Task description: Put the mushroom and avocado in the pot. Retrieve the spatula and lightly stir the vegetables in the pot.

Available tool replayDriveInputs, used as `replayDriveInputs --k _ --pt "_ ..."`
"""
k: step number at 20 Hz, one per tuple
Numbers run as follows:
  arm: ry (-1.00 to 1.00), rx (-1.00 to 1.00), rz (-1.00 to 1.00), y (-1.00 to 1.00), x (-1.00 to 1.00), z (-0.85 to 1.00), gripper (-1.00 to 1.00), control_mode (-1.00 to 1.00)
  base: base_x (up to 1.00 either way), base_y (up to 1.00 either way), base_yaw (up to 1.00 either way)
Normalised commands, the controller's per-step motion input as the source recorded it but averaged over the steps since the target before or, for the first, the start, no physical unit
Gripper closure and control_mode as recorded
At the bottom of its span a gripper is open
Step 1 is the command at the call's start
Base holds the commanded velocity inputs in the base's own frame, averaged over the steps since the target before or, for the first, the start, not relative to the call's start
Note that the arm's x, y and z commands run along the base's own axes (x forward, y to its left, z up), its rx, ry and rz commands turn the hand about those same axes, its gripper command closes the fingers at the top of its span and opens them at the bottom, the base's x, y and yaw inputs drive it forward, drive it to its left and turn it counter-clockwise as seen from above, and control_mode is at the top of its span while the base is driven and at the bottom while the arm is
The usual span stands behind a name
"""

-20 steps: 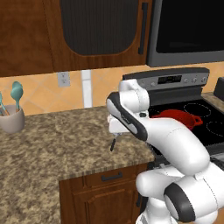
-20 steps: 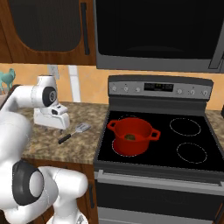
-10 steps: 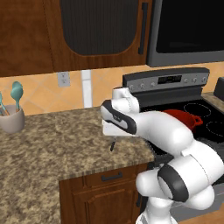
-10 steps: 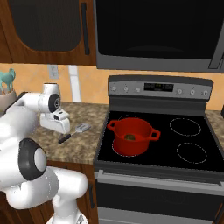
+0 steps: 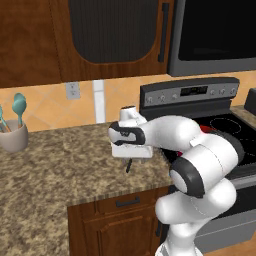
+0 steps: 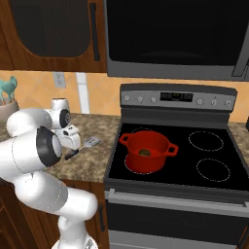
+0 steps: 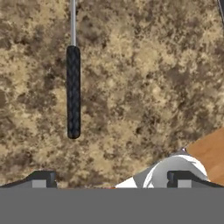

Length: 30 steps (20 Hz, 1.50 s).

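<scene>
Spatula point(image 7: 73, 92) lies on counter point(image 5: 60, 165) left of stove point(image 6: 204, 160) | pot point(image 6: 146, 151) sits on stove | utensil cup point(image 5: 13, 135) far left

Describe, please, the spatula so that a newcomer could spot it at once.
Find the stove; on the granite counter just left of it lies the spatula. Its silver slotted head and thin black handle distinguish it from the teal utensils standing in the beige cup.

White arm bent low, tool point(image 7: 109, 179) pointing down, jaws spread wide
</scene>
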Motion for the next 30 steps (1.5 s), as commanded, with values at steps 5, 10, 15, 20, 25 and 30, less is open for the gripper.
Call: replayDriveInputs --k 5,10,15,20,25,30 --pt "0.00 0.00 0.00 0.20 0.25 -0.32 -1.00 -1.00 0.00 0.00 0.00" --pt "0.00 0.00 0.00 0.13 0.33 -0.40 -1.00 -1.00 0.00 0.00 0.00" --pt "0.00 0.00 0.00 0.00 0.32 -0.32 -1.00 -1.00 0.00 0.00 0.00" --pt "0.00 0.00 0.00 0.00 0.01 -0.24 -1.00 -1.00 0.00 0.00 0.00" --pt "0.00 0.00 0.00 -0.01 0.00 -0.23 -1.00 -1.00 0.00 0.00 0.00" --pt "0.00 0.00 0.00 -0.02 0.00 -0.41 -1.00 -1.00 0.00 0.00 0.00"
